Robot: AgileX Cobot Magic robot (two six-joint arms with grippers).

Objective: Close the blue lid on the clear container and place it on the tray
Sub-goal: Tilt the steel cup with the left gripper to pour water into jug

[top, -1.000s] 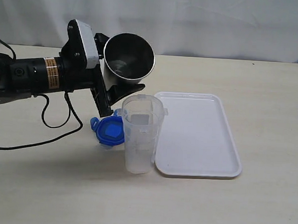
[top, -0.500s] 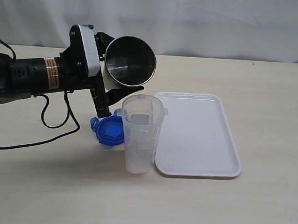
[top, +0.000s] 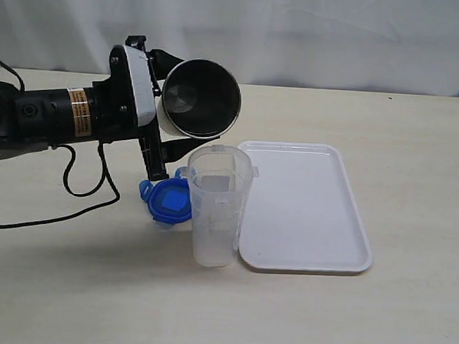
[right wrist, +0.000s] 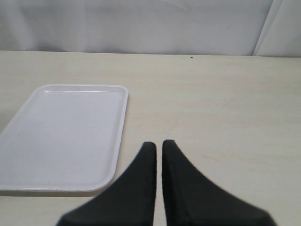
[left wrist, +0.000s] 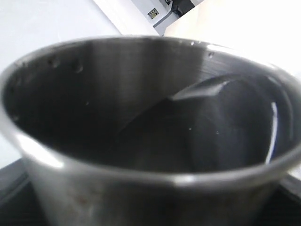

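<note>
The clear container [top: 216,210] stands upright and uncovered on the table, touching the left edge of the white tray [top: 305,207]. Just behind and left of it, the blue lid [top: 169,201] lies flat on the table. My left gripper [top: 170,107] hangs above the lid and the container's rim, shut on a steel cup [top: 200,98] tipped on its side, mouth toward the camera. The cup [left wrist: 141,132] fills the left wrist view and hides the fingers. My right gripper [right wrist: 159,143] is shut and empty over bare table beside the tray [right wrist: 61,136].
A black cable [top: 74,202] loops on the table under the left arm. A white curtain backs the table's far edge. Bare tabletop lies in front of the container and right of the tray.
The left wrist has rolled, turning the steel cup's mouth more toward the camera. The container, lid and tray have not moved.
</note>
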